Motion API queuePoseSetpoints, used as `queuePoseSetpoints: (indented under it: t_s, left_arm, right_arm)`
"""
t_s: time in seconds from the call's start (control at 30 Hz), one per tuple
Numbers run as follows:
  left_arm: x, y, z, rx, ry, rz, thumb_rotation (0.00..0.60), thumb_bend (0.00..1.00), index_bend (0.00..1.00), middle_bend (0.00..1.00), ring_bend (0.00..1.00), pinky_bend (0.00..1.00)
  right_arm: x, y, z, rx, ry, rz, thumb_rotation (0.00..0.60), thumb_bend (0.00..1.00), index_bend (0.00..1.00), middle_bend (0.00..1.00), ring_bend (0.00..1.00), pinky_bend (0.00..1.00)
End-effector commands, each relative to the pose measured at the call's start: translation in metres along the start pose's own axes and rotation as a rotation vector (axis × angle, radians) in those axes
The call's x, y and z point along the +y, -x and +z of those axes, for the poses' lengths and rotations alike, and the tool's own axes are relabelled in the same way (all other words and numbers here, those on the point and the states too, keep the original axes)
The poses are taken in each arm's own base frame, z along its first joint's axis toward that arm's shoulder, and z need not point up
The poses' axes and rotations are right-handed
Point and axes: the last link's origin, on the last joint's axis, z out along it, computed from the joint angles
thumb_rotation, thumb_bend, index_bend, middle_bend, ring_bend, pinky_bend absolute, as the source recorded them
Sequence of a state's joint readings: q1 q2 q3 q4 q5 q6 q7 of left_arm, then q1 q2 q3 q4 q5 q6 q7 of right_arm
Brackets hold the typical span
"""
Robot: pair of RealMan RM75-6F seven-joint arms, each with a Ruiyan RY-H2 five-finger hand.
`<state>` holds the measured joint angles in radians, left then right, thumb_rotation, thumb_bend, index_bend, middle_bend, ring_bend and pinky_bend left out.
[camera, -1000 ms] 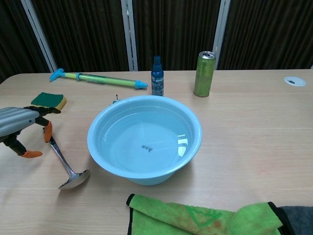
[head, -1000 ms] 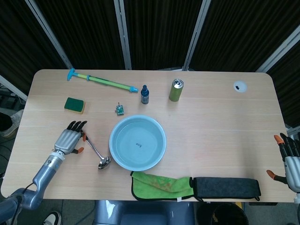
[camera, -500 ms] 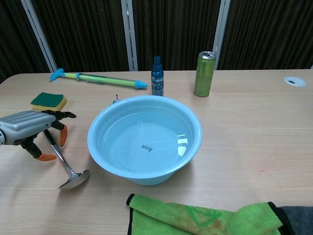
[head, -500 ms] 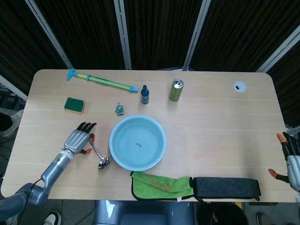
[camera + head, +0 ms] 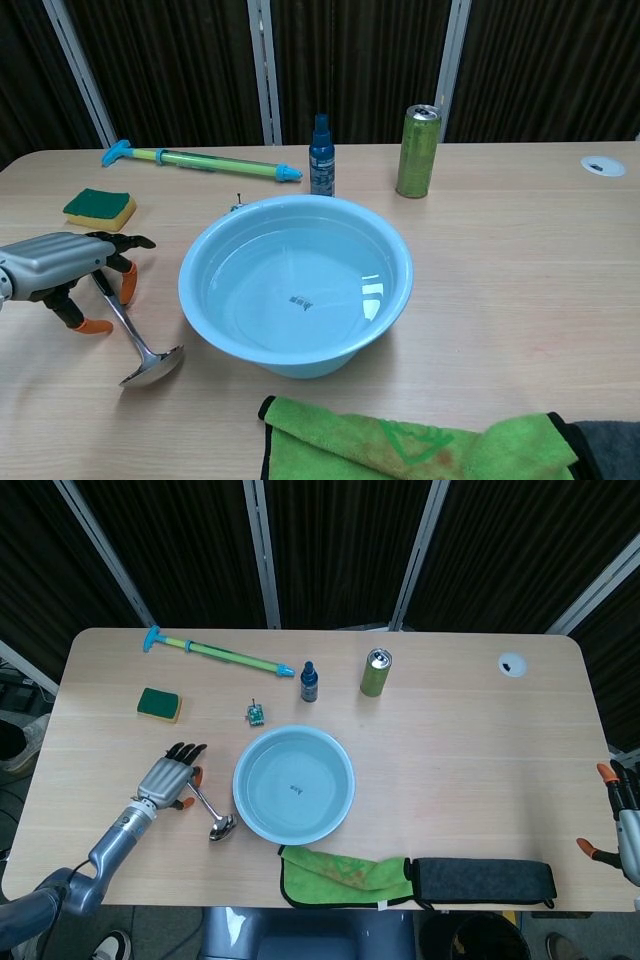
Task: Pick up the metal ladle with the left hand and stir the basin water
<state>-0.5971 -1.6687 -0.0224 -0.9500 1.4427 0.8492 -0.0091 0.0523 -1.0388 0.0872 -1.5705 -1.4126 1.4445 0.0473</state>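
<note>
Basin (image 5: 296, 285) full, untouched. Left hand (image 5: 169, 780) has slid in from the left over the ladle (image 5: 130, 330) handle just left of basin, fingers spread, not gripping yet. Ladle flat on table. Right hand (image 5: 624, 818) far right of basin, fingers apart, empty.

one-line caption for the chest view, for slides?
Left robot hand poised over the metal ladle's handle beside the water-filled basin.

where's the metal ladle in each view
Head view: metal ladle lies lower left on the table, bowl end nearest the camera, under the left hand.
Chest view: ladle at left, handle running up under the hand.
Shared landmark: the blue basin, just right of the ladle.
</note>
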Motion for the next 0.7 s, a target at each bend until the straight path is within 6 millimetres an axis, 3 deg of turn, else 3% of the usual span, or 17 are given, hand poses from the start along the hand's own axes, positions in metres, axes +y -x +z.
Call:
queuePoseSetpoints:
  t_s: [0.03,0.7]
  left_arm:
    - [-0.0013,0.0007,0.0011,-0.003,-0.005,0.004,0.600,0.28,0.48,0.00,0.00,0.00]
    - [-0.0061,0.0097,0.0019,-0.025,-0.020,0.021,0.600,0.41,0.54,0.00,0.00,0.00]
  right_arm:
    - [-0.0001,0.0000,0.0000,0.000,0.000,0.000,0.600,0.00,0.00,0.00,0.00,0.00]
    - [0.0008,0.0014,0.0027,-0.007,0.010,-0.006,0.600,0.00,0.00,0.00,0.00,0.00]
